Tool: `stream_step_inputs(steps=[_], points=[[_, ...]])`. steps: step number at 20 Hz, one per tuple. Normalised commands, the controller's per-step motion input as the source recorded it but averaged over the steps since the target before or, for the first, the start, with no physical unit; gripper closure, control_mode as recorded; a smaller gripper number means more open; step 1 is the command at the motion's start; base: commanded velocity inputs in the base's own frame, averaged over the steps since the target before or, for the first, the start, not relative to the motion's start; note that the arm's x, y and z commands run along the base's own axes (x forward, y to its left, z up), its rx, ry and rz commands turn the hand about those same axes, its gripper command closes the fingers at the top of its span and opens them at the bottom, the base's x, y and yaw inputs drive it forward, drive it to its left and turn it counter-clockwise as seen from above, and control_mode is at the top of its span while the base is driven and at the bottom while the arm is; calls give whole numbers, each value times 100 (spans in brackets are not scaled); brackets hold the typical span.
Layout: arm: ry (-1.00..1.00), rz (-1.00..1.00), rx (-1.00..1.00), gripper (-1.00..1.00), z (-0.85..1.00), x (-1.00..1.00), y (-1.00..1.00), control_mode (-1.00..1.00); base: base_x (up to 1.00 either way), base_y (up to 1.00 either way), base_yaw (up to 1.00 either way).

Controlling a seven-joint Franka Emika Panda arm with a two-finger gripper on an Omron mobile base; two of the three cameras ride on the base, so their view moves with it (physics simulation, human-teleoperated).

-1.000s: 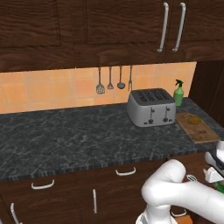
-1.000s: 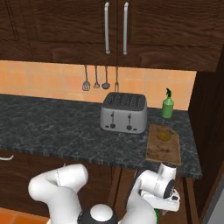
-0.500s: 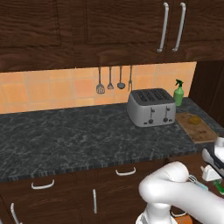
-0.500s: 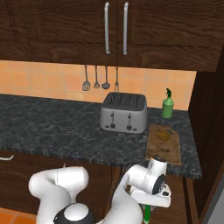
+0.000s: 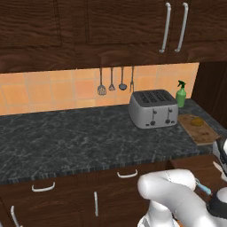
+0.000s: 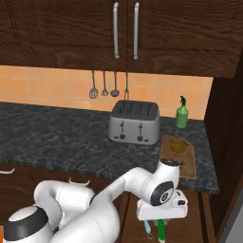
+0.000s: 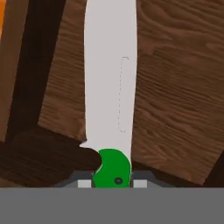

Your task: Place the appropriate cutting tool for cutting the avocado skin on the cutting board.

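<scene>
Black stone counter (image 5: 80,142) runs under two dark cabinets, carrying one toaster (image 5: 153,108), one green spray bottle (image 5: 181,94) and one board (image 6: 179,156) with a single avocado (image 6: 178,147) on it. Four utensils (image 5: 111,82) hang on the tiled wall. Below the counter edge, the gripper (image 6: 160,223) is clamped on the one knife (image 7: 110,96) by its green handle, blade pointing away from the hand.
</scene>
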Motion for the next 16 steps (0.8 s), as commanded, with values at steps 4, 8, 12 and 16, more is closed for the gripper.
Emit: stream_step_inputs(steps=[4,8,12,16], points=[[-2,24,0,100,100,0,-6,-100,0,0,0],[-4,19,0,100,100,18,-30,-100,0,0,0],[0,19,5,100,94,76,-56,-100,0,0,0],[0,21,11,100,37,97,-59,-100,0,0,0]])
